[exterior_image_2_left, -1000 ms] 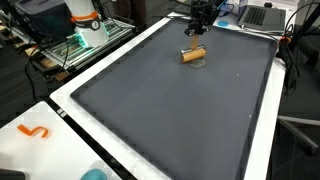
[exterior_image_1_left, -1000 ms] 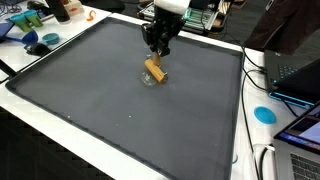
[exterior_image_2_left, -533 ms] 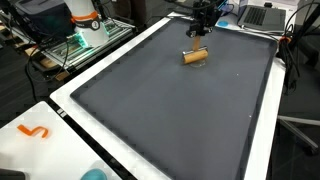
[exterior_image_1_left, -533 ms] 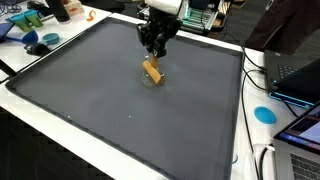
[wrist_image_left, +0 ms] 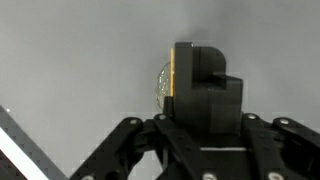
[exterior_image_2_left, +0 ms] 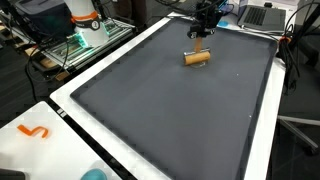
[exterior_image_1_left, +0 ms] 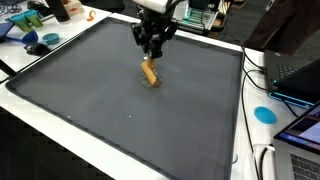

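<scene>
In an exterior view my gripper (exterior_image_1_left: 152, 47) hangs over the tan cylinder (exterior_image_1_left: 149, 72), far on the dark mat (exterior_image_1_left: 90, 110), which stretches wide near and left. In an exterior view the cylinder (exterior_image_2_left: 197, 57) lies flat by the mat's far edge. In the wrist view my own fingers hide it, and my jaws are closed on its upright handle.

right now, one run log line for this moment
gripper: above wooden block, closed on its upright handle | wooden block: lying on grey mat

Lab: laptops (exterior_image_1_left: 297, 72), cables, equipment rack (exterior_image_2_left: 84, 40).
</scene>
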`<state>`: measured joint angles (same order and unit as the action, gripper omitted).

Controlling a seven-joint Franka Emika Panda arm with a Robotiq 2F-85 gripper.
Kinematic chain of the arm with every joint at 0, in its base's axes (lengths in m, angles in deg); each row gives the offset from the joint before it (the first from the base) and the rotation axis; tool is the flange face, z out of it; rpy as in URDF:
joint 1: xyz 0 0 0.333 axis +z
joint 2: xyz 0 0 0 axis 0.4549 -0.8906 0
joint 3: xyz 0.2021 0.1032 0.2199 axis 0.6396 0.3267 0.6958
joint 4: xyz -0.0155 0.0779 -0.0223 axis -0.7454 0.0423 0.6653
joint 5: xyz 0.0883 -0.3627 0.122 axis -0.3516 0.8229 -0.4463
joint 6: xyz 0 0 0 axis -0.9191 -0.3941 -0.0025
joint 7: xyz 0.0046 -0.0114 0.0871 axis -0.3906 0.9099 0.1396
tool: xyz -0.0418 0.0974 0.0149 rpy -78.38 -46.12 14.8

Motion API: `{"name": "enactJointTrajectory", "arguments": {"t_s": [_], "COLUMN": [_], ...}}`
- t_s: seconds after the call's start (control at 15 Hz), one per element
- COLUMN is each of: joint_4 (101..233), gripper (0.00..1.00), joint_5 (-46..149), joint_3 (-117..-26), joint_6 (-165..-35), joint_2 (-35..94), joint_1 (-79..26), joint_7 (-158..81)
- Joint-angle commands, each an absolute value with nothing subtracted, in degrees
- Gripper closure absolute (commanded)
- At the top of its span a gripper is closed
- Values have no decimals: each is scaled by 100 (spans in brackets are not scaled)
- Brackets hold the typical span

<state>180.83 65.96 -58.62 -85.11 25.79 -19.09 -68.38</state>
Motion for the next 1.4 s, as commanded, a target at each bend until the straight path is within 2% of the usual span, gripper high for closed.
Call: {"name": "enactJointTrajectory", "arguments": {"t_s": [0.0,0.8,1.33], "joint_4": [17937,17365,17392], "gripper": [76,76,76], "joint_5": [6624,6639,6595], "joint_3": [-6026,-6155,-6247], "joint_6": [-8879,-8357,-8488], "joint_2": [2177,1768,1843], "joint_1": [-1981,-1897,-2004], "joint_7": [-6559,-6092,-5994]}}
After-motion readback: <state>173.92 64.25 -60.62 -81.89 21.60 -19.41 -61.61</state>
